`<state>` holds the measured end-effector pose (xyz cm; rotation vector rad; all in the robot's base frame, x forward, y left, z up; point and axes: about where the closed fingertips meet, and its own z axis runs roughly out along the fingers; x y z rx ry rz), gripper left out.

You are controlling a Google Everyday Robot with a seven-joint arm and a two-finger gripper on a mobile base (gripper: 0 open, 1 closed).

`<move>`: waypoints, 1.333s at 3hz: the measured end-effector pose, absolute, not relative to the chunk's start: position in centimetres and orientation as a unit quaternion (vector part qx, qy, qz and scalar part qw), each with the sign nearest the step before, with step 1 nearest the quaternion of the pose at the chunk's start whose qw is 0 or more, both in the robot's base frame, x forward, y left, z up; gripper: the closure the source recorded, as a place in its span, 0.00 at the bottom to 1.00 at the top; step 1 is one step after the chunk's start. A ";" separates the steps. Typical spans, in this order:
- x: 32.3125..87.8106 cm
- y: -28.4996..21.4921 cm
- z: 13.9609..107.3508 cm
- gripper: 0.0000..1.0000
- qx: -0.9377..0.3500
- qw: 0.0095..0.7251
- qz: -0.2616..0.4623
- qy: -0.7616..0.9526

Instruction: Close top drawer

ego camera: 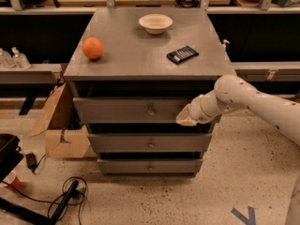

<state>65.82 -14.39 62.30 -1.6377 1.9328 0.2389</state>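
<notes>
The top drawer is a wide grey front with a small round knob at its centre, just under the cabinet top. It stands out only slightly from the cabinet body, with a dark gap above it. My gripper comes in from the right on a white arm and rests against the right end of the drawer front.
On the grey cabinet top lie an orange, a white bowl and a dark packet. Two lower drawers sit below. A cardboard box stands at the left; cables lie on the floor.
</notes>
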 end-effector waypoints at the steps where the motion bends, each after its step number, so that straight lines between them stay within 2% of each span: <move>1: 66.5 -16.0 63.0 1.00 -0.608 0.286 0.080 0.737; 2: 64.2 -16.8 64.5 1.00 -0.624 0.273 0.073 0.729; 4: 52.6 -18.1 70.7 1.00 -0.724 0.239 0.021 0.646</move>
